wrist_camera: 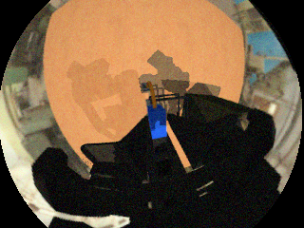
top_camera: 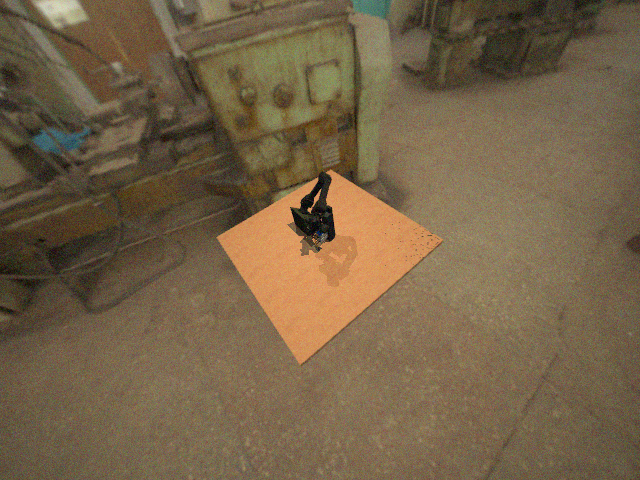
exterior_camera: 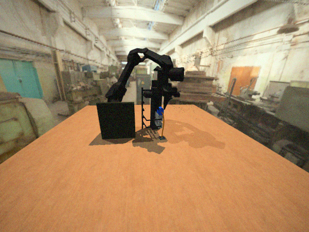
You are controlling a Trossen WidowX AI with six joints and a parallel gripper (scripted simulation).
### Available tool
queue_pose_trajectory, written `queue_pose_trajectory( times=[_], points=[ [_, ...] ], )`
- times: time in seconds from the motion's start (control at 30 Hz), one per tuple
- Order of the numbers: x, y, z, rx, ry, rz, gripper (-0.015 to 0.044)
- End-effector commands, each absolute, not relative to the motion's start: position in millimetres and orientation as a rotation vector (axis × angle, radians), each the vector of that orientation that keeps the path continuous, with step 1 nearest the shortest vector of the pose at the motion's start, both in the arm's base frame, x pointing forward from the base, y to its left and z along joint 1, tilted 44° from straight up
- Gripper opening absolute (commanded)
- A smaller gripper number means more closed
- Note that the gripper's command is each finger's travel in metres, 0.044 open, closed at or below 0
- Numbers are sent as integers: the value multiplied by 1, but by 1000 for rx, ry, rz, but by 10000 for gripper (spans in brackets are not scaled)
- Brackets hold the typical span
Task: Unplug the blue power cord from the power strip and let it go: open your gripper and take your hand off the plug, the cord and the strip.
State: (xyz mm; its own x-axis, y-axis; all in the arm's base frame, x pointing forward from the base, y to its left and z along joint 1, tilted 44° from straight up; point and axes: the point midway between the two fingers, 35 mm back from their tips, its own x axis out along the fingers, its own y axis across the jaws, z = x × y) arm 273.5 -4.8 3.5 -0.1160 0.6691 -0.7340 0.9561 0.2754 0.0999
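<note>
The blue plug (exterior_camera: 160,110) (wrist_camera: 158,121) is at the front of a tall black upright piece, which looks like the power strip. Whether its prongs are seated cannot be told. An orange-brown cord (exterior_camera: 163,124) (wrist_camera: 152,96) runs down from the plug to a small dark foot (exterior_camera: 162,137) on the table. A pale grey block (exterior_camera: 158,121) shows below the plug. My gripper (wrist_camera: 156,118) is partly open around the upper end of the plug, with a gap beside the right finger in the wrist view. In the exterior view, one finger points down at the plug and the other is hidden.
A large black panel (exterior_camera: 116,120) stands left of the strip in the exterior view. A thin black rack (exterior_camera: 142,107) (wrist_camera: 180,105) stands between them. All stand on the orange table top (top_camera: 310,315) (exterior_camera: 149,187) (wrist_camera: 133,28). Its far corner shows dark specks.
</note>
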Motion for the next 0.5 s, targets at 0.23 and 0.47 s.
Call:
queue_pose_trajectory(
  times=[0.23,0.47],
  points=[
    [273,-4,3,1465,1862,-532,42],
    [273,-4,3,1465,1862,-532,0]
  ],
)
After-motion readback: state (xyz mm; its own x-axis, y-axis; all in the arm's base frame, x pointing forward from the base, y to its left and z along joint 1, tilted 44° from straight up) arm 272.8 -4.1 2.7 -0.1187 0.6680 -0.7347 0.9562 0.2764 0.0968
